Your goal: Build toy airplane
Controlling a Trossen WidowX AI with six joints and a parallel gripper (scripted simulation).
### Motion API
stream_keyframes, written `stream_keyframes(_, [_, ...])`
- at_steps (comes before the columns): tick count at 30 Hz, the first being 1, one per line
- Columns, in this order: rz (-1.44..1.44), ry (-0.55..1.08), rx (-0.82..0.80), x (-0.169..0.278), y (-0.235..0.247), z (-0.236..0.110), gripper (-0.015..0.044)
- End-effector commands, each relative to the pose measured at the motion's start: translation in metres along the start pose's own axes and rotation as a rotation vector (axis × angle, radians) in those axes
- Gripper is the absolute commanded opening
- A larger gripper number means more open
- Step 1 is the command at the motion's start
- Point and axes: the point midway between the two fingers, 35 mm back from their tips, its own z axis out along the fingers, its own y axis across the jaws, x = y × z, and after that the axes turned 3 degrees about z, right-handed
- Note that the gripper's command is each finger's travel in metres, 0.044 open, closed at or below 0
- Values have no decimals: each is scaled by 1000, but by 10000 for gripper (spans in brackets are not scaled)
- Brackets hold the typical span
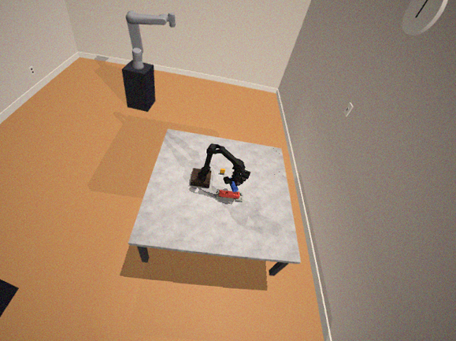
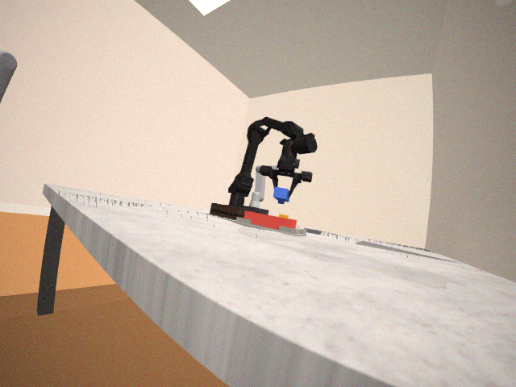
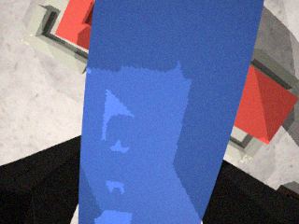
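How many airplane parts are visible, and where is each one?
3. The red fuselage lies in the grey jig. The blue wing is held in the gripper above it. The yellow tail fin rests on the table.

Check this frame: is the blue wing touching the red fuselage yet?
Apart. In the exterior view the blue wing, held in the gripper, hangs above the red fuselage in the cradle, with pale wall visible between them.
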Motion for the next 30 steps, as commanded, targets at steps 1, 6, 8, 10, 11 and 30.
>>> stream_keyframes(1, [66, -4, 0, -6, -10, 2, 0])
stream_keyframes(6, [156, -3, 1, -14, -23, 6, 0])
stream_keyframes(8, [192, -3, 1, -16, -29, 7, 0])
stream_keyframes(10, [228, -3, 2, -19, -34, 9, 0])
stream_keyframes(11, [246, -2, 2, -20, -37, 9, 0])
stream_keyframes(30, [325, -2, 2, -25, -49, 13, 196])
